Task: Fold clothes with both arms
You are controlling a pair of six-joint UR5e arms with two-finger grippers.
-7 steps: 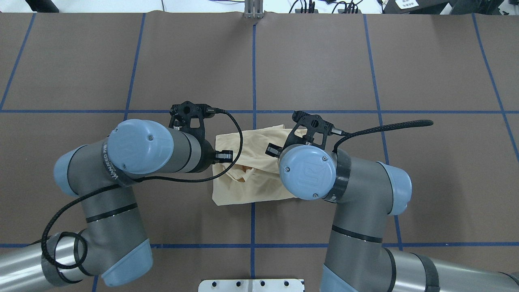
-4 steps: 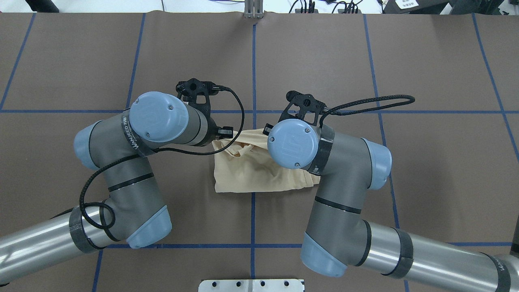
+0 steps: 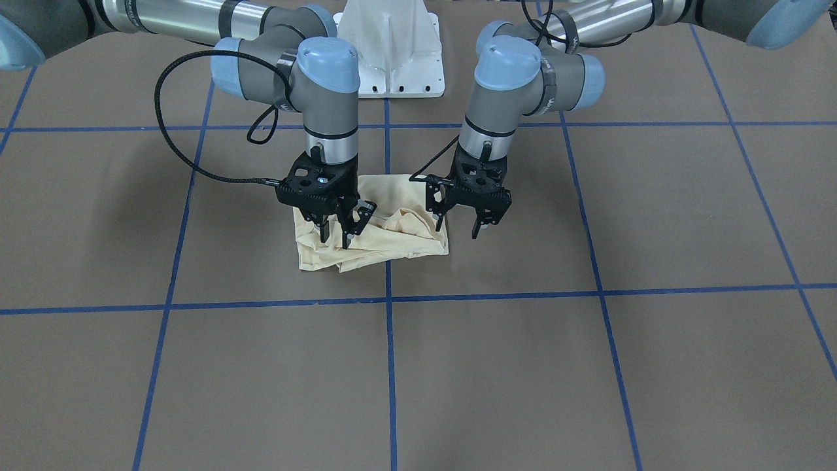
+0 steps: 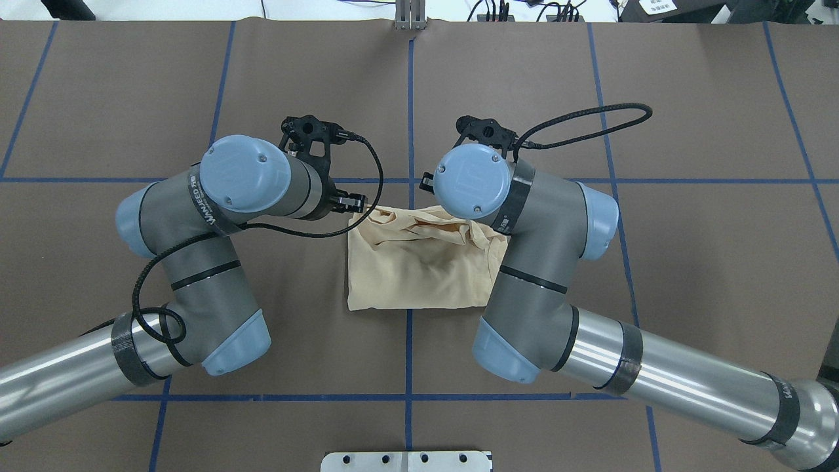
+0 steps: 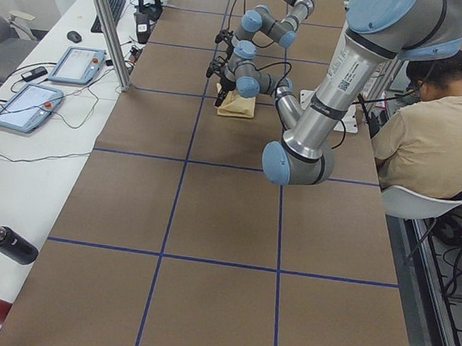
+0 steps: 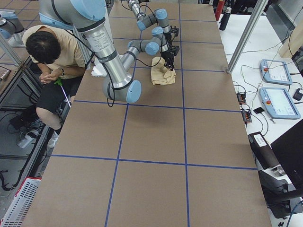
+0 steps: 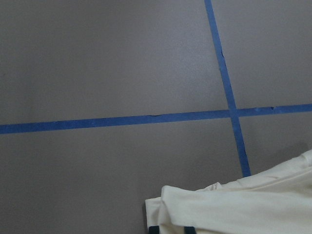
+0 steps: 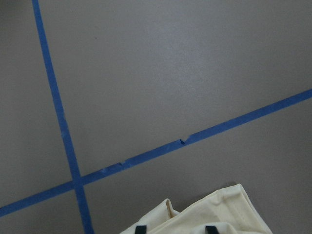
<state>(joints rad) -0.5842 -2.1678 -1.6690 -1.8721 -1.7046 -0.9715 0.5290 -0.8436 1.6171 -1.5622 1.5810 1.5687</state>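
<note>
The clothes are one pale cream-yellow shirt [image 4: 419,269] lying bunched in a rough rectangle at the table's middle, with wrinkled folds along its far edge [image 3: 392,242]. No print shows. My left gripper [image 3: 458,224] hangs open over the shirt's far corner on my left; its fingertips [image 7: 153,229] stand apart just above the cloth [image 7: 234,209]. Over the far edge on my right, the right gripper [image 3: 335,237] is open too, its tips [image 8: 210,228] spread over the shirt [image 8: 214,214]. In the overhead view the wrists hide both grippers' fingertips.
Blue tape lines [image 4: 409,98] grid the brown table cover. The white pedestal base [image 3: 390,46] stands behind the arms. A seated person [image 5: 433,119] is beside the table, with tablets [image 6: 279,101] and a dark bottle [image 5: 10,243] on the side bench.
Both wrists have swung away from the robot to the shirt's far edge. The shirt's near edge has shifted farther away, leaving a shorter pile.
</note>
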